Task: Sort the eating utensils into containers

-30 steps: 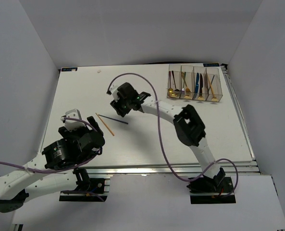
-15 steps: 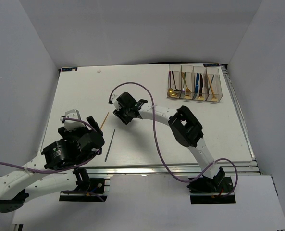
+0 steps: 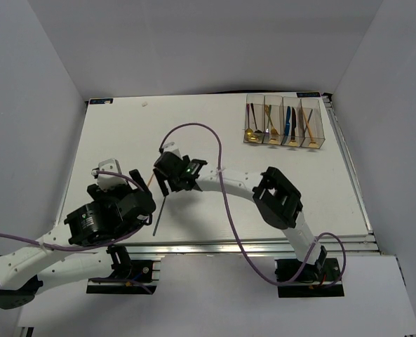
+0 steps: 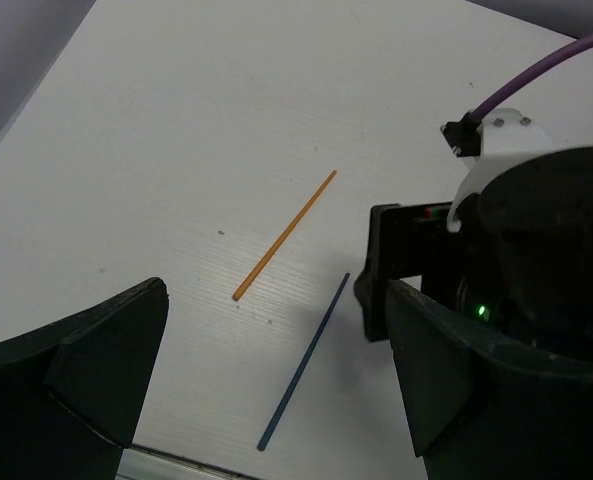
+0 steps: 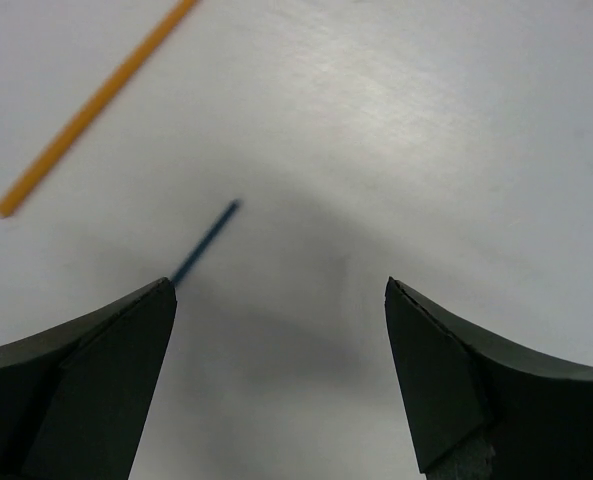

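Note:
A thin blue chopstick (image 3: 158, 212) lies on the white table, pointing toward the near edge. It also shows in the left wrist view (image 4: 304, 362) and the right wrist view (image 5: 206, 243). A thin orange chopstick (image 4: 284, 236) lies just to its left, apart from it, and shows in the right wrist view (image 5: 91, 108). My right gripper (image 5: 278, 290) is open and empty, low over the blue chopstick's far end (image 3: 165, 188). My left gripper (image 4: 276, 400) is open and empty, high up to the left of the chopsticks. The clear containers (image 3: 285, 123) stand at the far right and hold several utensils.
The right arm's black wrist (image 4: 496, 250) and purple cable (image 3: 222, 151) fill the space right of the chopsticks. The table's near metal edge (image 3: 215, 244) runs just below the blue chopstick. White walls enclose the table.
My right gripper has swept toward the near edge of the table. The blue chopstick turned from lying crosswise to pointing at the near edge, and the orange one turned too.

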You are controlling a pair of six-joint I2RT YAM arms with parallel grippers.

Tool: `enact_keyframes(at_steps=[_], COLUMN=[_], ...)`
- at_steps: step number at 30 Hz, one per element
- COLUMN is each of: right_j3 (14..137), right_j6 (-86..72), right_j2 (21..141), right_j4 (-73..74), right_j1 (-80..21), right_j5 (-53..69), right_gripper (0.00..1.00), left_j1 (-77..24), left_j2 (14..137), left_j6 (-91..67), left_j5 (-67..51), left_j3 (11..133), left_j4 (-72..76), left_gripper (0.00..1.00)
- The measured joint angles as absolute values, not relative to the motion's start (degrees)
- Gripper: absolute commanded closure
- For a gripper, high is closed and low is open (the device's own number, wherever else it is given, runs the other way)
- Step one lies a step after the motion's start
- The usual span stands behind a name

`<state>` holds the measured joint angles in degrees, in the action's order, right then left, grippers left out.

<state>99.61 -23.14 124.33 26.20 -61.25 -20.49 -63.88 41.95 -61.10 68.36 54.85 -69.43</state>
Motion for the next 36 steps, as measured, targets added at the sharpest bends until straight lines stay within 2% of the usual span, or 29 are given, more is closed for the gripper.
enact_keyframes(at_steps=[6,10,15,18,19,21,23,25,27,36], right_j3=[100.31,102.8,102.85,102.98,103.0,102.98,102.63,101.65,100.2,97.95], right_j6=[-38.68,-46.54,-52.14,-53.19,-53.71,-54.5,-55.46,-56.1,-56.58,-54.5], right_j2=[123.63,126.21,129.27,131.24,131.26,131.37,131.35,130.87,130.08,128.84], right_j4=[25.96,26.44,27.66,27.51,27.44,27.59,27.86,27.66,27.75,30.35], right_j1=[-71.61,-73.36,-75.5,-77.43,-77.97,-78.61,-78.61,-78.43,-78.26,-76.79], right_j5=[-25.28,-28.8,-31.35,-32.49,-32.25,-32.16,-32.32,-32.91,-33.65,-36.6], right_gripper=[0.11,0.11,0.2,0.37,0.5,0.66,0.72,0.83,0.85,0.81], left_j1=[-63.64,-63.55,-63.55,-63.55,-63.55,-63.55,-63.55,-63.55,-63.55,-63.55], left_j2=[40.29,37.1,34.11,33.26,33.01,32.56,31.9,31.2,30.46,29.61], left_j6=[-61.43,-61.82,-63.86,-64.55,-64.79,-65.1,-65.43,-65.6,-65.69,-66.06], left_j5=[69.06,68.62,69.56,69.73,69.71,69.73,69.73,69.8,69.87,70.02], left_j3=[54.87,54.78,54.96,54.98,54.98,54.98,54.98,54.98,54.98,54.98], left_j4=[-72.82,-76.93,-75.22,-74.63,-74.54,-74.54,-74.54,-74.52,-74.52,-74.54], left_gripper=[0.02,0.02,0.02,0.02,0.02,0.02,0.02,0.02,0.02,0.02])
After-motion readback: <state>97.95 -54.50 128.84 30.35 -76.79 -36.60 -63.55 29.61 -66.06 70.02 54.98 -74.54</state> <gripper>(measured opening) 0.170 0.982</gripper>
